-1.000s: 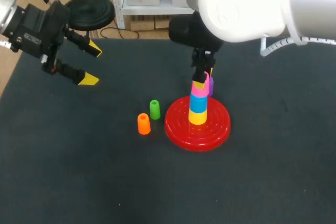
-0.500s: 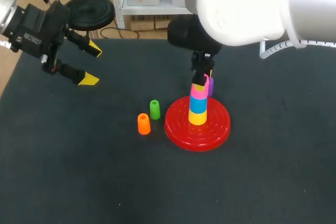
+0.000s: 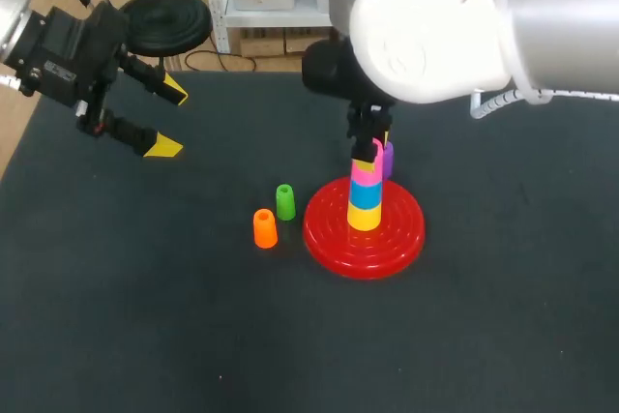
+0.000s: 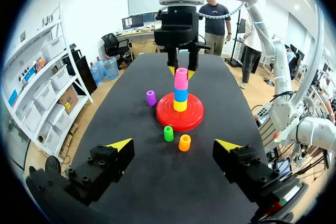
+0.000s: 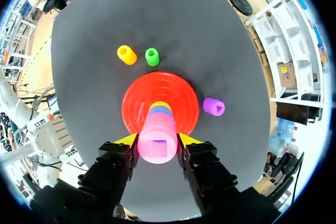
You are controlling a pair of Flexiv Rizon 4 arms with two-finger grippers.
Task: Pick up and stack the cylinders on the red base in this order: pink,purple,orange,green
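Our right tool (image 5: 157,140) comes down from above onto the top of a stack, and its two yellow tips press against opposite sides of the pink cylinder (image 4: 181,78), gripping it near its upper rim. The pink cylinder stands upright on a blue cylinder (image 4: 180,94), which sits on a yellow cylinder (image 4: 180,106). This three-piece column rises from the middle of the round red base (image 3: 397,234), near the centre of the dark tabletop (image 3: 145,316).

The purple cylinder (image 5: 213,106) rests on the tabletop just beside the base, on its far side in the head view, where the stack partly hides it. On the left side of the base in that view, the green cylinder (image 3: 285,201) stands upright close to the rim. The orange cylinder (image 3: 264,228) stands just beside it, a little farther from the base.

Our left tool (image 3: 169,120) hangs over the far left part of the tabletop, well apart from everything else. Its fingers are spread wide and hold nothing.
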